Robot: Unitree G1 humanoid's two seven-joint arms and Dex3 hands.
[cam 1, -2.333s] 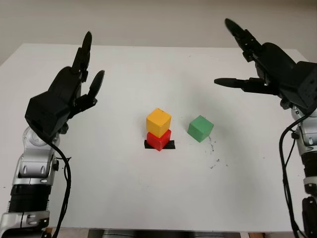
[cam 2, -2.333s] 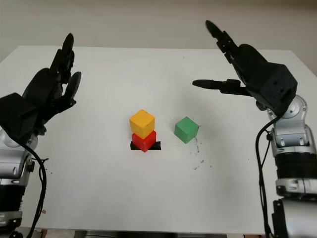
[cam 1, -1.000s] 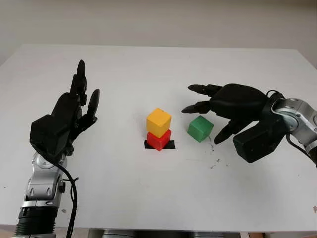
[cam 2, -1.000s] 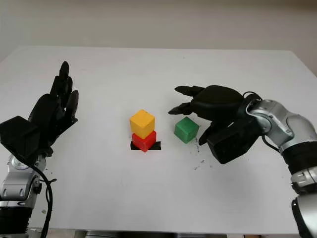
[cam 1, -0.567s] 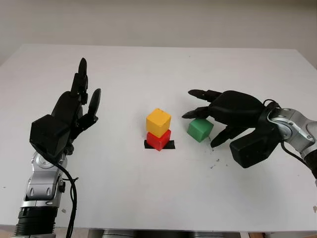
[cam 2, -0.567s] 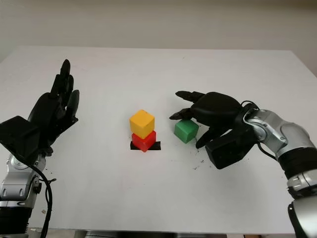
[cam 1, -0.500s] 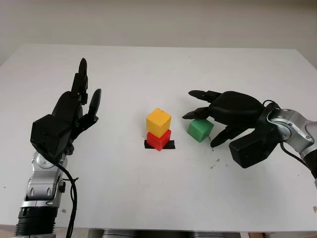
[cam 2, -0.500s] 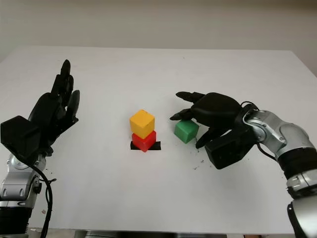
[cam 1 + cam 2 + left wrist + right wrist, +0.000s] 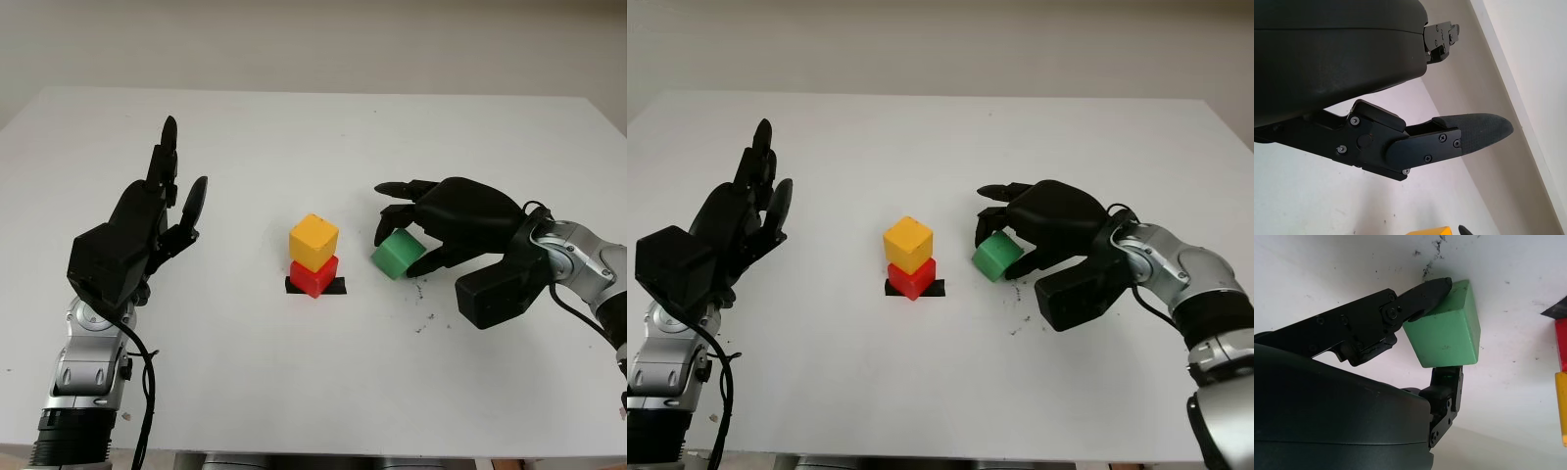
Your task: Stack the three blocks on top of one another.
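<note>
— Table point(image 9: 294, 392) first: white, with both arms reaching over it. What is the left hand point(image 9: 132, 235) doing?

— It is raised over its own side, open, holding nothing, well apart from the blocks.

— And the right hand point(image 9: 456, 220)?

— Low on the table, its fingers point(image 9: 1425, 293) closed around the green block point(image 9: 397, 254). In the right wrist view one fingertip presses one face and another finger meets the opposite face, so the block is pinched between them. It looks tilted; whether it has left the table I cannot tell.

— Where are the others?

— Just beyond that hand's fingertips, toward the left hand: the yellow block point(image 9: 313, 241) sits on the red block point(image 9: 314, 275), turned a little askew on it. The green block is near this pair but not touching.

— Anything smaller?

— A black tape strip point(image 9: 337, 286) under the red block, and dark specks point(image 9: 423, 318) on the table below the right hand's fingers.
</note>
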